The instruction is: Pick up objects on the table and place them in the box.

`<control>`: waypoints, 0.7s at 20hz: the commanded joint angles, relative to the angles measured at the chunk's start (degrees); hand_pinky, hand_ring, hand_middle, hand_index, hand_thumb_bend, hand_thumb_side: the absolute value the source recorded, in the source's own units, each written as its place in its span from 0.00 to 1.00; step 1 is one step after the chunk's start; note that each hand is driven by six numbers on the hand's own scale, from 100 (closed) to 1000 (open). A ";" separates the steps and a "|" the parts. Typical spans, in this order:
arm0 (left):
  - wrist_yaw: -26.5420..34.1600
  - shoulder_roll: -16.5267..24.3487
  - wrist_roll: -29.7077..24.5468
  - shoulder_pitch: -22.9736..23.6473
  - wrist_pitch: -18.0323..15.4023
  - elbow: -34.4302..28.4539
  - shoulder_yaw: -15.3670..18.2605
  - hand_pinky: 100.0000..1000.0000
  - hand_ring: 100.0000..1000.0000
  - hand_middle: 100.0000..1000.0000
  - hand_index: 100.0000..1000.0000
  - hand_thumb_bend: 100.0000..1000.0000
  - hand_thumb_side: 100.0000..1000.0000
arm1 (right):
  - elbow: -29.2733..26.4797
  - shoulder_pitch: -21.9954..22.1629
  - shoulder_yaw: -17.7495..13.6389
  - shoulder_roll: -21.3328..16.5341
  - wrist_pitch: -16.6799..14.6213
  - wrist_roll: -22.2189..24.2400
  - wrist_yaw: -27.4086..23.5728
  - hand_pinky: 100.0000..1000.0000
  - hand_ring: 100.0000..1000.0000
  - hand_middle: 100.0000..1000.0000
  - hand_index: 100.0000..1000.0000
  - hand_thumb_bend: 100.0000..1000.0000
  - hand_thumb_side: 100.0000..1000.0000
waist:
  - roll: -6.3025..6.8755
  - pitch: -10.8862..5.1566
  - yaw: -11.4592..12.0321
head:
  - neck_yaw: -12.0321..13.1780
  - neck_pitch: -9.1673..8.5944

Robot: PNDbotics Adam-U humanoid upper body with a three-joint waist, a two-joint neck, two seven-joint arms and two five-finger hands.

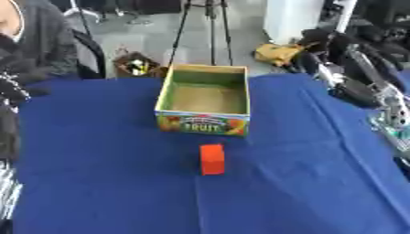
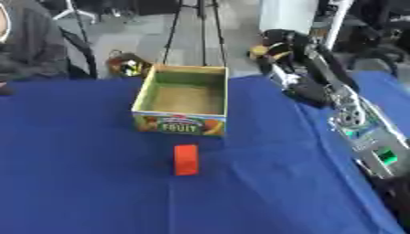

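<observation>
An open cardboard box [image 1: 166,87] with a printed fruit label on its front stands at the middle of the blue table; only its bare brown floor shows inside. An orange-red block [image 1: 212,159] lies on the cloth a short way in front of the box, apart from it. My right arm comes in along the right edge, and its black hand [image 2: 309,93] hovers over the table's right side, level with the box and well away from the block. My left hand [image 1: 13,89] shows as a dark shape at the left edge, far from both.
The blue cloth [image 1: 96,173] covers the whole table, with open cloth left and right of the block. Beyond the far edge are a tripod [image 1: 210,32], a small bin of items [image 1: 137,65] and a yellow object [image 1: 278,52] on the floor. A person sits at the far left.
</observation>
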 commanded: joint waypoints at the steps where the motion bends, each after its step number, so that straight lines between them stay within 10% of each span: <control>1: 0.05 0.51 -0.28 -1.11 -0.02 -0.66 -0.06 0.62 0.68 0.72 0.84 0.62 0.94 | 1.11 -1.70 -0.46 -0.39 -0.57 2.98 1.71 0.60 0.71 0.72 0.86 0.30 0.70 | 0.02 -0.70 0.06 | -0.09 -0.66; 7: 1.38 -0.79 -3.18 -1.73 -0.07 -0.57 -1.57 0.62 0.69 0.73 0.86 0.56 0.94 | 9.03 -7.94 5.43 3.46 0.26 8.55 6.62 0.63 0.75 0.76 0.88 0.38 0.67 | 0.29 -0.63 1.71 | -1.43 -1.51; 14: 1.43 -1.49 -3.52 -2.09 -0.07 -0.53 -1.72 0.61 0.69 0.73 0.86 0.56 0.94 | 19.11 -10.63 5.24 7.52 -3.34 14.95 13.01 0.64 0.75 0.76 0.88 0.40 0.66 | 0.64 -0.55 2.48 | -1.64 -1.89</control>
